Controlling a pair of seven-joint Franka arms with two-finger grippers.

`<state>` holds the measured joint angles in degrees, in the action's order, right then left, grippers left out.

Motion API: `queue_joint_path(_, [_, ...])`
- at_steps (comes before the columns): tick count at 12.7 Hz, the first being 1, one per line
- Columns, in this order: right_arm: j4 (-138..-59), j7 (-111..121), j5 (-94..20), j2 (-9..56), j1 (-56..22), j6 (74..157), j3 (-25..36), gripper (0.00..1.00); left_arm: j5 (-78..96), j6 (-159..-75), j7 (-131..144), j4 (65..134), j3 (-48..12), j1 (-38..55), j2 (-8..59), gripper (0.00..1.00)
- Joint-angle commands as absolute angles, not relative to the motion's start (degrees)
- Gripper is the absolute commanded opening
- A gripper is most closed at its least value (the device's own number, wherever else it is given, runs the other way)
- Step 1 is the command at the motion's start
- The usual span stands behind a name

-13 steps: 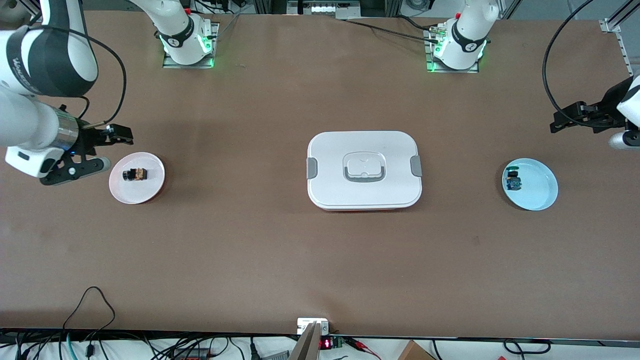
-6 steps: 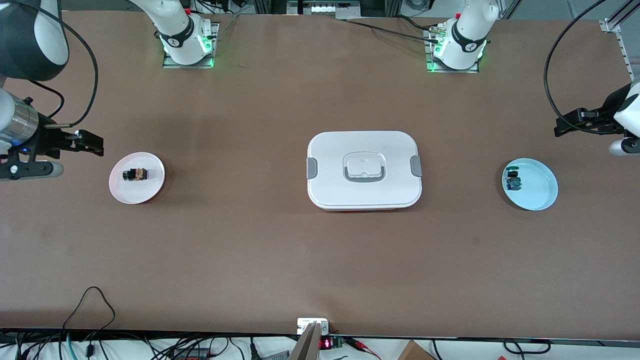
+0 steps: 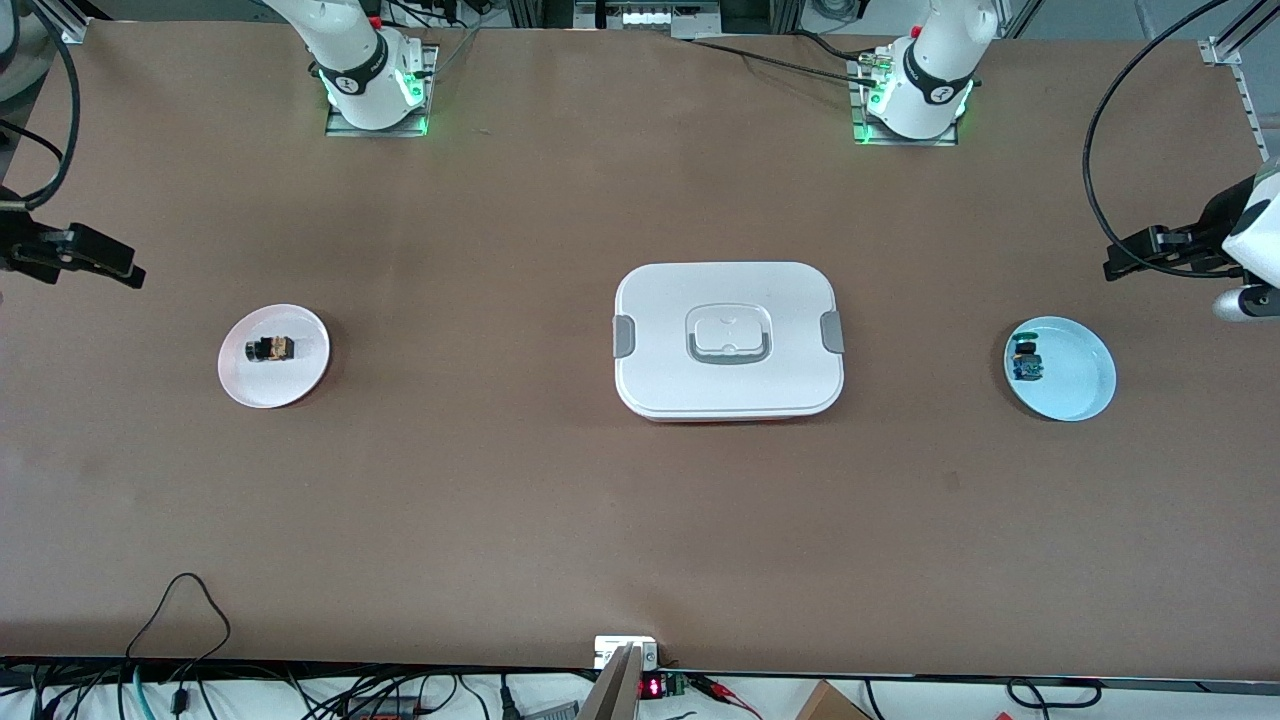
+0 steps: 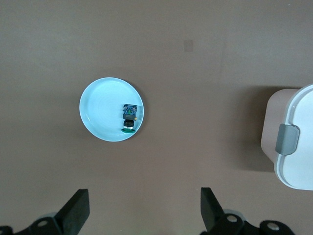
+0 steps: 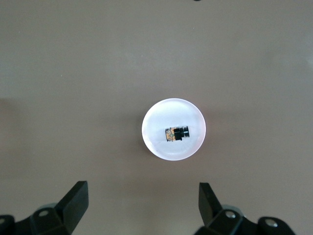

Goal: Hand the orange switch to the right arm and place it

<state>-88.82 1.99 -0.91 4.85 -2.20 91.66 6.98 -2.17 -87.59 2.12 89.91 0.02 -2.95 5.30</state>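
Note:
The orange switch [image 3: 270, 349] lies on its side on a pale pink plate [image 3: 285, 392] toward the right arm's end of the table. It also shows in the right wrist view [image 5: 177, 133], on the same plate [image 5: 171, 150]. My right gripper [image 3: 122, 270] is open and empty. It hangs high over the bare table just off the plate, toward the table's end, and its own view [image 5: 143, 191] shows its jaws wide apart. My left gripper [image 3: 1118, 262] is open and empty [image 4: 145, 195]. It hangs over the table at the left arm's end.
A black switch with green and blue parts [image 3: 1026, 362] lies on a light blue plate [image 3: 1082, 388] below the left gripper, and shows in the left wrist view [image 4: 129, 117]. A white lidded box [image 3: 728, 340] sits mid-table. Cables lie along the table's near edge.
The right arm has drawn away from the pink plate toward the table's end, leaving the orange switch on it. The left gripper has barely shifted.

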Motion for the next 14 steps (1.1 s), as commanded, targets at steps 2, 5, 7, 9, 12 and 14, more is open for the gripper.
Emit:
queue_joint_path(2, [-97.9, 1.1, 0.1, -2.0, -2.6, 93.9, 6.1, 1.00, -2.3, -86.4, 3.3, 86.4, -0.2, -2.9, 6.8, 1.00])
queue_joint_path(5, [-104.6, 1.2, 0.1, -5.0, -2.6, 101.6, 6.0, 1.00, -1.1, -86.4, 3.3, 86.1, -0.2, -3.0, 6.7, 1.00])
queue_joint_path(7, [-103.0, 1.4, 0.1, -5.0, -2.7, 100.9, 5.7, 1.00, -0.7, -86.3, 3.4, 85.6, -0.2, -3.0, 6.7, 1.00])
queue_joint_path(9, [-97.9, 1.5, 0.1, -4.6, -2.5, 95.0, 5.2, 1.00, -0.7, -86.3, 3.4, 85.6, -0.2, -3.0, 6.7, 1.00])
queue_joint_path(12, [-96.2, 1.8, 0.0, -4.5, -2.5, 92.9, 5.2, 1.00, 0.0, -86.3, 3.6, 85.5, -0.3, -2.9, 6.6, 1.00])
queue_joint_path(14, [-95.5, 2.1, -0.1, -3.6, -2.5, 92.9, 5.2, 1.00, 0.1, -85.3, 3.5, 85.2, -0.3, -2.9, 6.6, 1.00])
